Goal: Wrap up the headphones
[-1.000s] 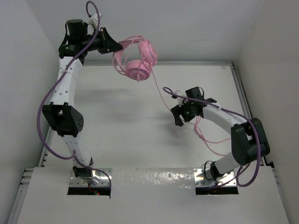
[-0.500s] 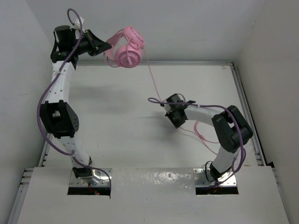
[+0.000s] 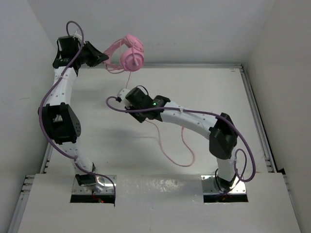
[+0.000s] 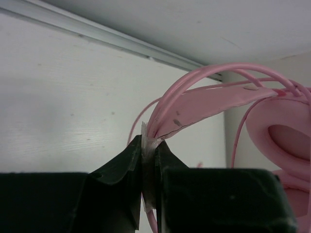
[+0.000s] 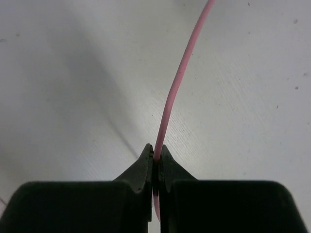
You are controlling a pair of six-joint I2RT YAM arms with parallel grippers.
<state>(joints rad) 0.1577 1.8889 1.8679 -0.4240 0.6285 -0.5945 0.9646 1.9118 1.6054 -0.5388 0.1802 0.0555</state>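
- The pink over-ear headphones (image 3: 130,56) with round padded earcups hang in the air above the far left part of the white table (image 3: 209,87).
- The left gripper (image 3: 104,59) is clamped on their thin pink headband (image 4: 204,104), and the earcups dangle just beyond its fingertips.
- The right gripper (image 3: 127,93), near and below the earcups, is pinched together on the thin pink cable (image 5: 177,92).
- To the right of that gripper the cable trails in a loop on the table.
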